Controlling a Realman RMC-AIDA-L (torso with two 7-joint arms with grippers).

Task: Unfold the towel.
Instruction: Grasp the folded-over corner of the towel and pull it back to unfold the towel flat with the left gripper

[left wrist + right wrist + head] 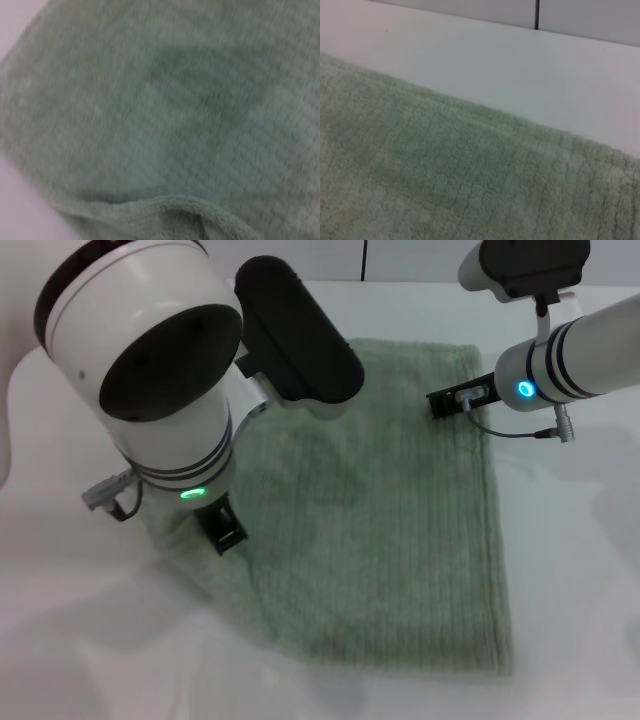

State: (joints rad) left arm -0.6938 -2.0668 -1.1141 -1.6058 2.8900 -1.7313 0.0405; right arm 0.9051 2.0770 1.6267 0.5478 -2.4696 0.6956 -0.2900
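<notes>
Towel [380, 530] spread on the white table [570, 570], its left side lifted and rumpled, with both your arms over it.

Your left arm leans in from the left, and its claw [222, 525] points down at the towel's left edge, near the front corner. You cannot tell if that claw is open or closed, or if it holds any cloth. Your right arm comes in from the right, and its claw [452, 400] sits low at the towel's far right corner. You cannot tell its grip either. In the left wrist view, the towel's hem [165, 207] curls up a little. The towel's right and front edges look straight. You have bare table on the right, in front, and past the far edge.
</notes>
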